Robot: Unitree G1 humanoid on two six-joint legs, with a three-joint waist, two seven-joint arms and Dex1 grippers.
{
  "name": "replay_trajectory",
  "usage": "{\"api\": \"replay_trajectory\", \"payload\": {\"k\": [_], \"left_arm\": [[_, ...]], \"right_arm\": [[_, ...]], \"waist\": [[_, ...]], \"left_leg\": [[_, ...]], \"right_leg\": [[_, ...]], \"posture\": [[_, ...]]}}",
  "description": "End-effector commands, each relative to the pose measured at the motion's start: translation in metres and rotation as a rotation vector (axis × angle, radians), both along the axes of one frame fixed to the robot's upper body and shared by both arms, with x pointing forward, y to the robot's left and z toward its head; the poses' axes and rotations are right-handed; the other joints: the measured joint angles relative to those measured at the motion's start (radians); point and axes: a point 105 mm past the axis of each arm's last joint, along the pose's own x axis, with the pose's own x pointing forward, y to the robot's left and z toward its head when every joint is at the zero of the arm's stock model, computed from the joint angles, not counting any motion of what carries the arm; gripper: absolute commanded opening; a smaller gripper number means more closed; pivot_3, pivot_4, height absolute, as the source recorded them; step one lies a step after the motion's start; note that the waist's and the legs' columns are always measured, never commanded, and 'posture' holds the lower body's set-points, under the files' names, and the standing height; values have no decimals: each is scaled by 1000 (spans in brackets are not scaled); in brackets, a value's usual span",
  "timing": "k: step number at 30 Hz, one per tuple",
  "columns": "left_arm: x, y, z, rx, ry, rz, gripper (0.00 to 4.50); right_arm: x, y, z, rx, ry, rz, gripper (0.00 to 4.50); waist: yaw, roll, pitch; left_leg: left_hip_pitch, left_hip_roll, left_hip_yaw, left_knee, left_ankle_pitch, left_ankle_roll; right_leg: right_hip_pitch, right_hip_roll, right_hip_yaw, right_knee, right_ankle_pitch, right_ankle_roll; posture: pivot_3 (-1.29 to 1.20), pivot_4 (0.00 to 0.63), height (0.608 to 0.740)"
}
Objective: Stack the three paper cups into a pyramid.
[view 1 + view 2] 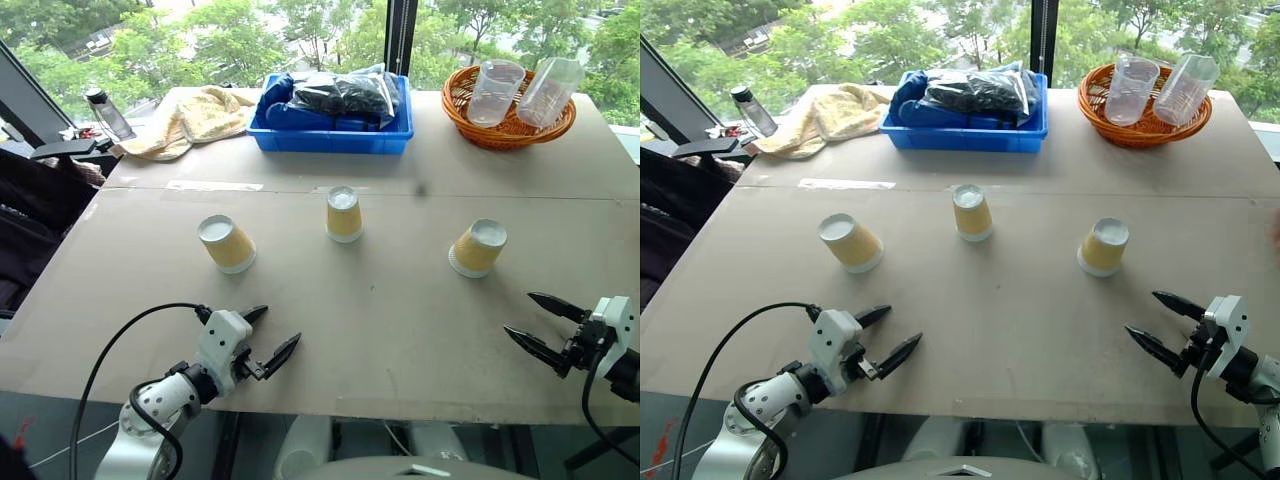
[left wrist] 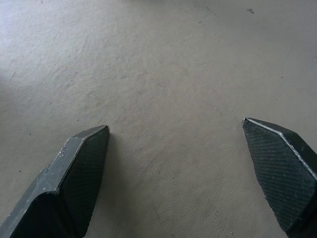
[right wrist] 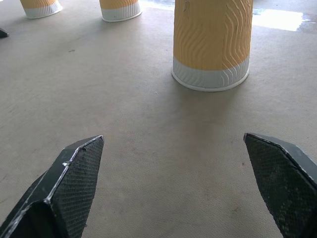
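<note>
Head pair looks down over table (image 1: pixel 400 330); wrist cameras skim it closely.

bright daylight from the windows (image 1: pixel 200 40), soft shadows on the table (image 1: pixel 380 330), glare patch at far edge

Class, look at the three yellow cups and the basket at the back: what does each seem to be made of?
Three yellow cups: likely paper, matte, with embossed wavy ribbing on the sides and a white band at the rim. Basket: apparently woven wicker or rattan, orange-brown; the woven strands show along its rim.
</note>
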Motion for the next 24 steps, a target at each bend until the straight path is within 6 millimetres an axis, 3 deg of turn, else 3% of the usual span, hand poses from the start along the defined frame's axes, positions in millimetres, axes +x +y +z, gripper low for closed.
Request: {"api": "replay_trajectory", "payload": {"k": [1,18,22,24], "left_arm": [[-1,4,-3,1,11,13,4420],[2,-1,4,-37,-20,-28,4420],[1,-8,22,-76,-39,-124,4420],[3,-14,40,-57,-86,-219,4420]], "right_arm": [[1,0,4,0,-31,10,4500],[9,0,13,8,-83,-4,4500],[16,11,26,35,-116,13,4500],[26,19,36,55,-146,5,4500]], "waist": [[-3,0,0],[-4,0,0],[-7,-1,1],[-9,-2,3]], "left_leg": [[0,0,0,0,0,0],[0,0,0,0,0,0],[0,0,0,0,0,0],[0,0,0,0,0,0]], "right_leg": [[0,0,0,0,0,0],[0,0,0,0,0,0],[0,0,-1,0,0,0],[0,0,-1,0,0,0]], "posture": [[0,150,740],[0,150,740],[0,150,740],[0,150,740]]}}
